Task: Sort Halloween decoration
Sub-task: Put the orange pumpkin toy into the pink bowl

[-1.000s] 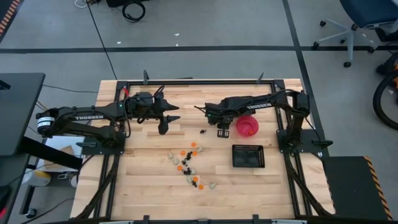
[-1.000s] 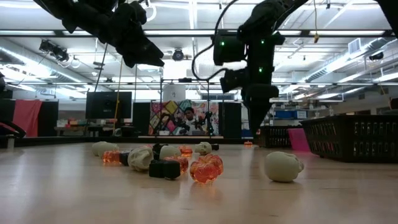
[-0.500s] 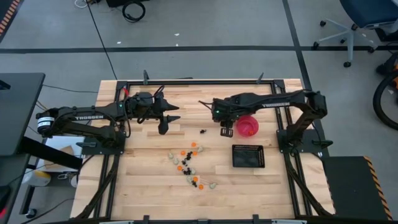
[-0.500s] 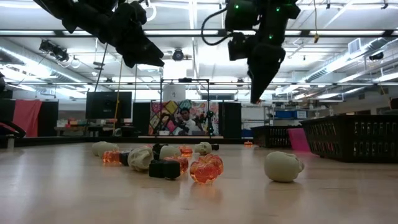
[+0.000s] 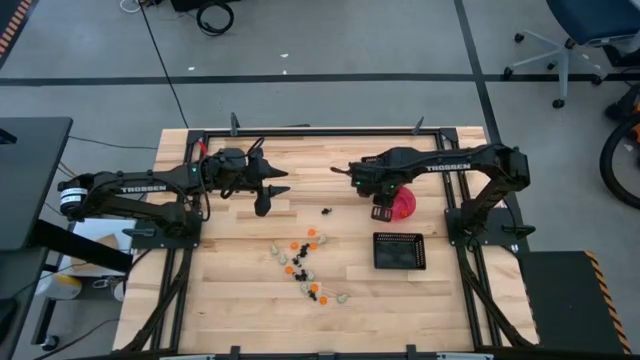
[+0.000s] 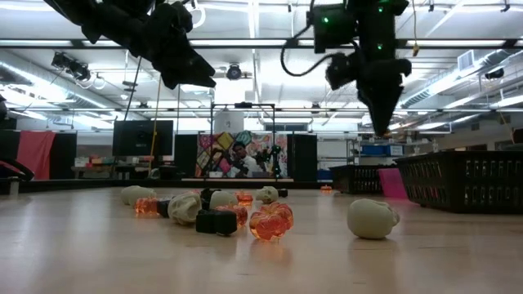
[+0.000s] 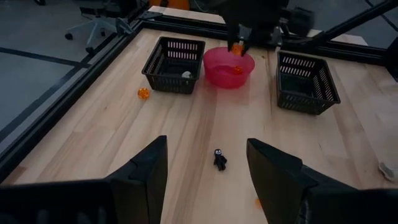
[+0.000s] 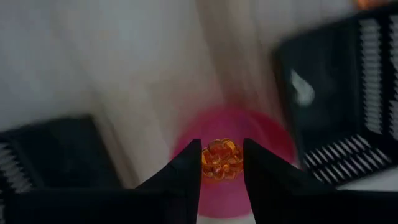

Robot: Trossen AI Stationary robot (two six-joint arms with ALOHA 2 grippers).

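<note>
The Halloween decoration (image 5: pixel 303 265) lies as a loose cluster of orange, black and cream trinkets on the table's near middle, also in the low view (image 6: pixel 245 214). One black trinket (image 7: pixel 219 160) lies apart, beyond my open left gripper (image 7: pixel 208 168), which hangs at the table's left (image 5: pixel 272 178). My right gripper (image 8: pixel 222 163) is shut on an orange pumpkin trinket (image 8: pixel 221 158) above the pink bowl (image 8: pixel 273 140), right of centre (image 5: pixel 381 210). Another orange trinket (image 7: pixel 237 70) lies in the bowl. My right gripper pinches the orange pumpkin trinket by its two sides (image 8: pixel 208 159) between the two fingers, near their free ends. The fingers point down from above. The trinket is lifted clear and hangs over the pink bowl.
Black mesh trays stand on either side of the bowl (image 7: pixel 174 56) (image 7: pixel 308 81); one holds a pale trinket (image 7: pixel 186 74). A single orange trinket (image 7: pixel 143 93) lies on the bare wood beside a tray. A dark frame runs along the table's edge (image 5: pixel 320 131).
My right gripper has risen from near the table top and moved toward the table's right edge, ending above the pink bowl. Its fingers still point down.
</note>
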